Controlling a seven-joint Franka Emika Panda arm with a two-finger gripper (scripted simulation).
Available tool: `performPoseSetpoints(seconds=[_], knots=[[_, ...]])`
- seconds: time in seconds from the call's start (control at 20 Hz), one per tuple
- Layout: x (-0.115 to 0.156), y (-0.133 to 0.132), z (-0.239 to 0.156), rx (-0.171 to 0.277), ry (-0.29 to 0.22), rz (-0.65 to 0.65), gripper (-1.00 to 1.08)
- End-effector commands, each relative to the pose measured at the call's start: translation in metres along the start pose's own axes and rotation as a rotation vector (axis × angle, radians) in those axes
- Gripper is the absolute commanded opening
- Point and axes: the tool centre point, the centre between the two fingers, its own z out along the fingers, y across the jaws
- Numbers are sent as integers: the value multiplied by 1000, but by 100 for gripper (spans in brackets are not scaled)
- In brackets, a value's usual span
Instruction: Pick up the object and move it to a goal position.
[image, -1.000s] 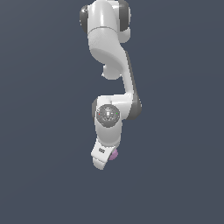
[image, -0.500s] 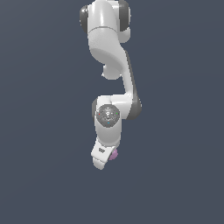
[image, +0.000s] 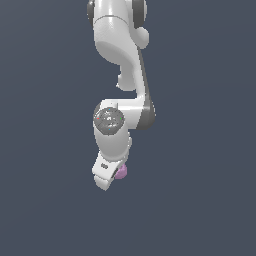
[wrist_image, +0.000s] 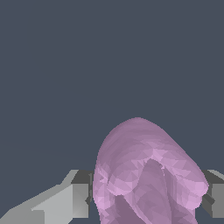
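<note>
A white robot arm reaches down, its gripper (image: 111, 176) closed around a small pink-purple berry (wrist_image: 146, 175), pressed by fingers (wrist_image: 81, 194) on both sides. Grasping looks done; carrying it to the goal, unmarked here, remains.

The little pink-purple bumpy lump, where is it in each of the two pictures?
Exterior view: the little pink-purple bumpy lump peeks out low in the picture, at the white gripper, on the exterior view's right of it.
Wrist view: the lump fills the space between the two grey fingers.
Shared landmark: the gripper, touching the lump in both views.
</note>
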Motion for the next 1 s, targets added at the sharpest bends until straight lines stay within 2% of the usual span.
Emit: performPoseSetpoints(seconds=[0.0,0.5,0.95], knots=[[-16,6,-20,-2,0,1,-100],[-80,31,-102,-2,1,1,-100],[-98,40,-126,-2,1,1,-100]])
